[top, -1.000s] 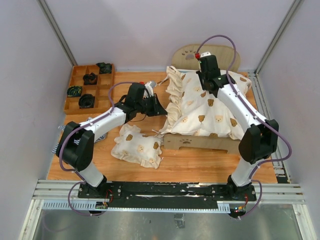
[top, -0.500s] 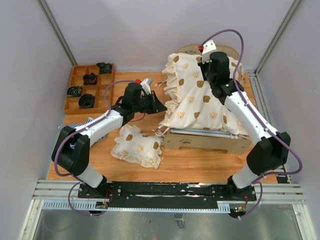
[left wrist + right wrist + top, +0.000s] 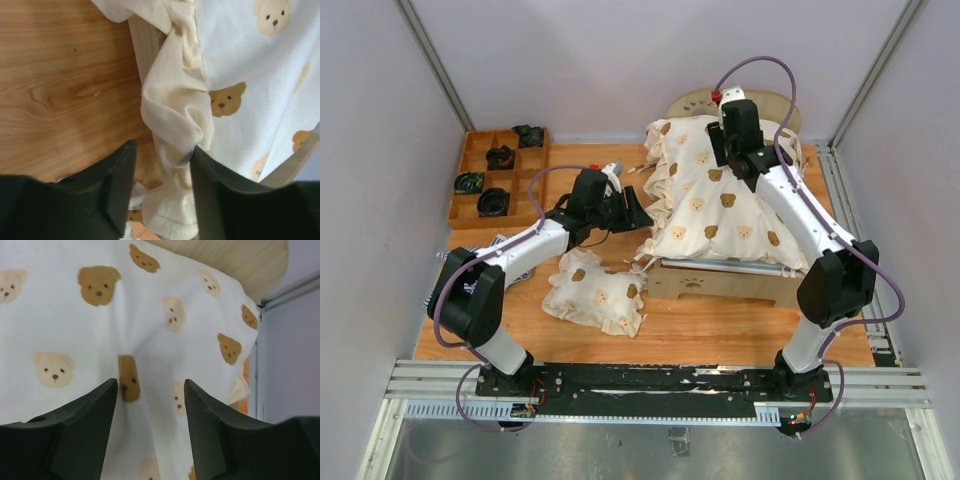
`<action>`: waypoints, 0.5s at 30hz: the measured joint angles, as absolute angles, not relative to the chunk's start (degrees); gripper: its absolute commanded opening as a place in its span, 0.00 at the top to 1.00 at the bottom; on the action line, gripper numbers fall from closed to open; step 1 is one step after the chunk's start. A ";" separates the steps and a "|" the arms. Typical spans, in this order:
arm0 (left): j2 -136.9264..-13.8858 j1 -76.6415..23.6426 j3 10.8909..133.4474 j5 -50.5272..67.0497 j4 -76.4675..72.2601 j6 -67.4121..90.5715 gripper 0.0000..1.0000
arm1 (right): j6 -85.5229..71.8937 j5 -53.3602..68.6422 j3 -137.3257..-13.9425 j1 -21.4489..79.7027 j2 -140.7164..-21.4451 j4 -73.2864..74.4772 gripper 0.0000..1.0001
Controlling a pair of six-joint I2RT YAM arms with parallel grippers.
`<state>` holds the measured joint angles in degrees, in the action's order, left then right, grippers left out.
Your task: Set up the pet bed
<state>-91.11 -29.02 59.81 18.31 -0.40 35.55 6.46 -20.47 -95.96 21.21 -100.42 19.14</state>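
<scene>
**Task item.** The pet bed stands on the right half of the table. Its arched headboard is at the far edge, and its low end board, which has a paw-print cutout, faces the near edge. A thin bluish strip shows just above the end board. It is too narrow to identify.

**Covering.** A cream bear-print quilt is draped over the frame and peaks towards the headboard. It hides most of the bed interior. Its ruffled left border hangs over the frame's left side rail, down to the table.

**Left gripper**. It is positioned at the quilt's left border, well above the table. The jaws stand apart. The ruffle lies loosely between them and touches one finger, with a clear gap to the other. Nothing is clamped.

**Right gripper**. It is positioned above the quilt's peak, close to the headboard, and points mostly sideways. The jaws are spread, with a pinched crease of quilt visible beyond them. It has no hold on anything.

**Other items.** A matching bear-print pillow lies on the table towards the near edge, left of the bed and apart from it. A brown compartment tray sits in the far left corner and holds several dark objects. A striped fabric piece shows partly beneath the left arm at the left edge. It cannot be identified.
</scene>
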 measured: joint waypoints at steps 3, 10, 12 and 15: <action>-91.11 -29.02 60.69 16.88 1.08 35.27 0.33 | 0.84 -23.57 -98.45 21.21 -98.78 26.24 0.35; -90.78 -29.02 63.53 16.19 2.39 33.85 0.32 | -25.30 -31.14 -97.97 21.21 -87.72 47.81 0.39; -90.78 -29.02 63.75 16.69 1.69 33.80 0.32 | -33.98 -32.47 -96.62 21.21 -82.91 53.84 0.39; -91.11 -29.02 63.75 18.22 0.27 34.17 0.31 | -45.89 -33.26 -92.31 21.21 -74.65 59.61 0.39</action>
<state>-91.11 -29.02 63.75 18.22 0.27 34.17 -45.89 -33.26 -92.31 21.21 -74.65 59.61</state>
